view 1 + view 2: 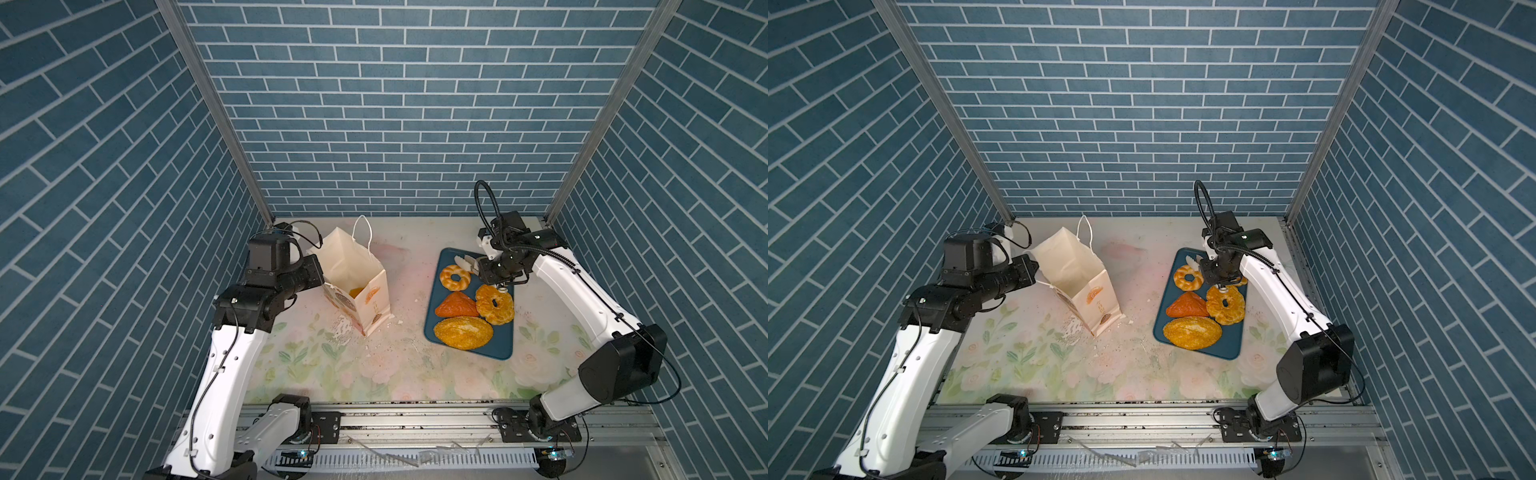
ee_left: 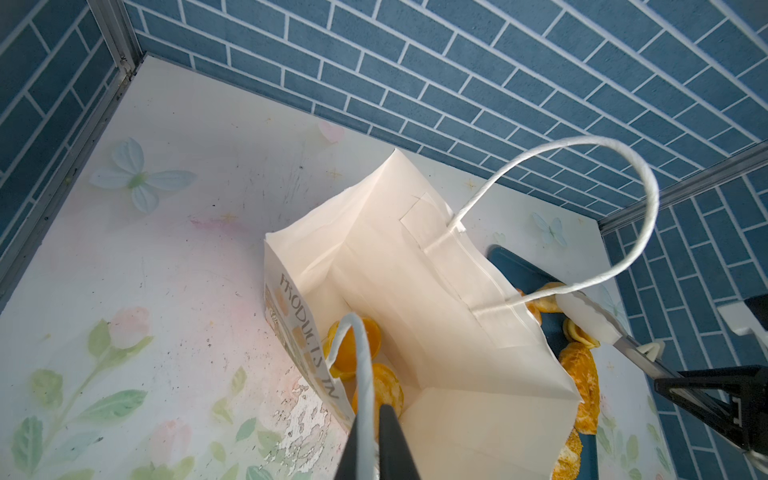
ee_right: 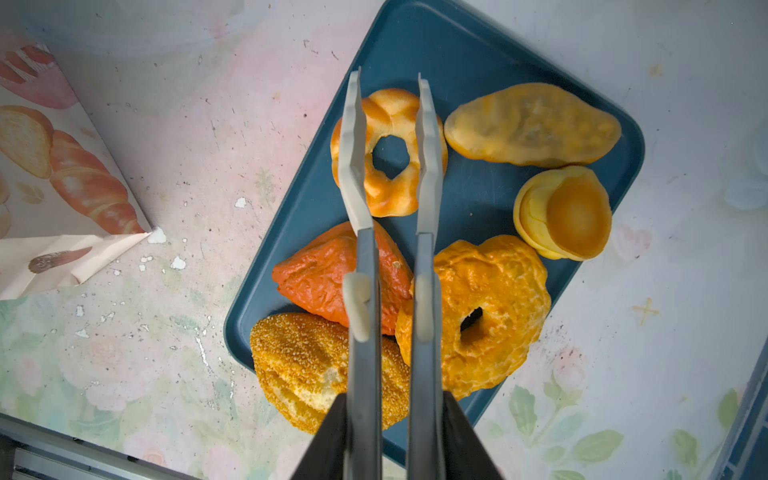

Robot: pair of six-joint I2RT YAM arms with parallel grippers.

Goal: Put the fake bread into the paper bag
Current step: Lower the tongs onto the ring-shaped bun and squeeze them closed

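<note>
**A:** Where does everything sit?

**B:** On the worktop (image 1: pixel 415 374), the paper bag (image 1: pixel 353 270) stands toward the back left corner, leaning, with its mouth open. Some orange bread (image 2: pixel 353 349) already lies at its bottom. The tray (image 3: pixel 478 62) lies toward the back right, with a strip of bare worktop between it and the bag.

**A:** And on the tray?

**B:** Six pieces. The seeded loaf (image 3: pixel 303 365) is at the front end. Behind it, side by side, are the big ring (image 3: pixel 498 291) and the red triangle (image 3: pixel 316 274). At the back end are the small braided ring (image 3: pixel 390 112), a long bun (image 3: pixel 532 124) and a round bun (image 3: pixel 573 216).

**A:** The hands?

**B:** The right hand (image 3: pixel 395 440) is clamped on a pair of tongs (image 3: pixel 365 291). Their tips stand narrowly apart over the two sides of the small braided ring, and I cannot tell whether they touch it. The left hand (image 2: pixel 372 453) is pinched on the bag's near cord handle (image 2: pixel 361 374), so the mouth gapes.

**A:** How would you take that ring?

**B:** I think the tips are set too narrow to span it. I'd drop one tip into the hole and pinch one side, firmly, since the glaze looks slippery. Then I'd lift it straight up, clear of the triangle, and release it low inside the mouth, avoiding the far handle loop.
</note>
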